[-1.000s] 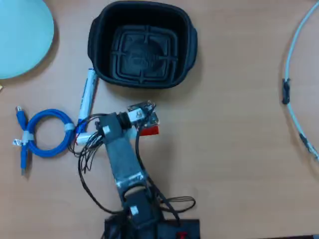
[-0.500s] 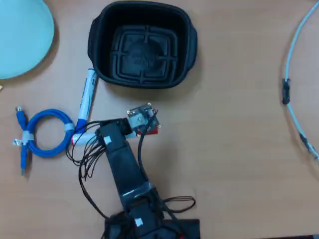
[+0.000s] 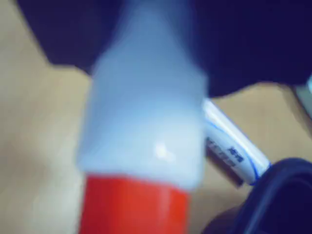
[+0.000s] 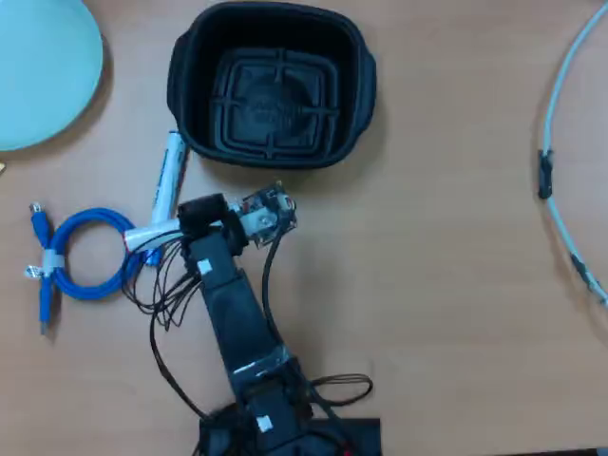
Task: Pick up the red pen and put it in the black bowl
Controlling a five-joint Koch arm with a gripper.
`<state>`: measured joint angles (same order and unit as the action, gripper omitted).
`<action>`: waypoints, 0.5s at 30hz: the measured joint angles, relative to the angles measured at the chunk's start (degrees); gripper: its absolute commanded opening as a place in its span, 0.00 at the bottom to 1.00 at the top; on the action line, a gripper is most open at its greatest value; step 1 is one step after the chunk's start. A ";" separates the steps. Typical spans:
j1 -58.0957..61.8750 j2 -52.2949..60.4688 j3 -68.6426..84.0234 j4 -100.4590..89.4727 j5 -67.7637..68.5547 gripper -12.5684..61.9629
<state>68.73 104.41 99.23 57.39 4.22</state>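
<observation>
In the overhead view my gripper point(image 4: 195, 224) is shut on the red pen point(image 4: 152, 233). The pen's white barrel sticks out to the left, and its red cap is hidden under the wrist. The black bowl point(image 4: 190, 66) stands just beyond, empty, with its near rim a short way above the gripper. The wrist view is blurred. It shows the red pen point(image 3: 146, 112) very close, white barrel above and red cap below, with the black bowl point(image 3: 253, 39) at the bottom right. The jaws themselves are the dark shapes across the top there.
A white marker with blue print point(image 4: 169, 180) lies left of the bowl, close to the held pen, and shows in the wrist view as the marker point(image 3: 229, 146). A coiled blue cable point(image 4: 85, 255) lies at the left. A pale blue plate point(image 4: 38, 66) sits top left, and a grey cable point(image 4: 556, 142) runs down the right.
The gripper has moved up the overhead view toward the bowl, carrying the pen. The red cap that showed beside the wrist is now hidden.
</observation>
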 measured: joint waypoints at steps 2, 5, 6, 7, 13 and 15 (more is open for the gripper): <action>-0.09 0.00 0.00 -2.37 -1.41 0.08; -0.09 0.00 0.00 -5.80 -2.29 0.08; 0.09 0.00 0.00 -7.03 -2.29 0.08; 0.09 0.00 0.09 -8.53 -2.29 0.08; 0.26 0.00 0.09 -19.07 -2.37 0.08; 0.26 0.00 0.09 -22.32 -2.37 0.08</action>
<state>68.99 104.41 99.32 35.07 1.85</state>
